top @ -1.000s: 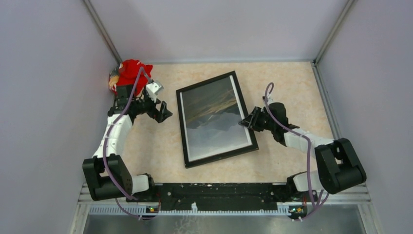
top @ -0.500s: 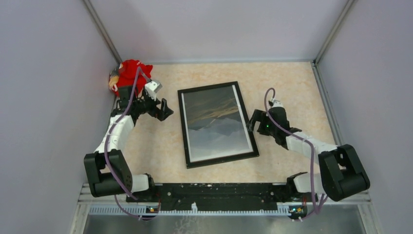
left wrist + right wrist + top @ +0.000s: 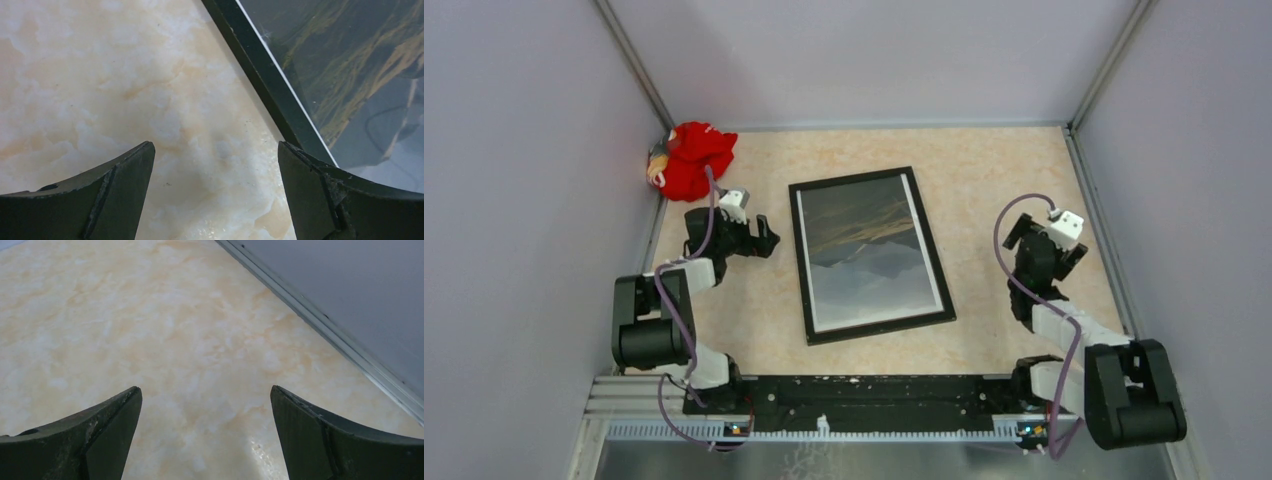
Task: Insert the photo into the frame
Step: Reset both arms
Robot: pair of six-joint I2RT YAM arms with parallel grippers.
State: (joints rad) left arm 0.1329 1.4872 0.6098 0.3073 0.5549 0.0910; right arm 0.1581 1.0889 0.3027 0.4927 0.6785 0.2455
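The tool (image 3: 215, 150) hangs with its fingers spread wide and nothing between them over the pale marbled bench (image 3: 100, 75), its right fingertip seemingly just meeting the black frame (image 3: 260, 80), whose edge runs diagonally and borders the white-edged mountain photo (image 3: 360, 65).

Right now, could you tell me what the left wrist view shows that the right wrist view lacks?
Only the left wrist view: the black edge of the frame with the photo inside. Only the right wrist view: the grey wall and the metal rail at its foot. Both: the marbled table, with the left gripper or the right gripper open and empty.
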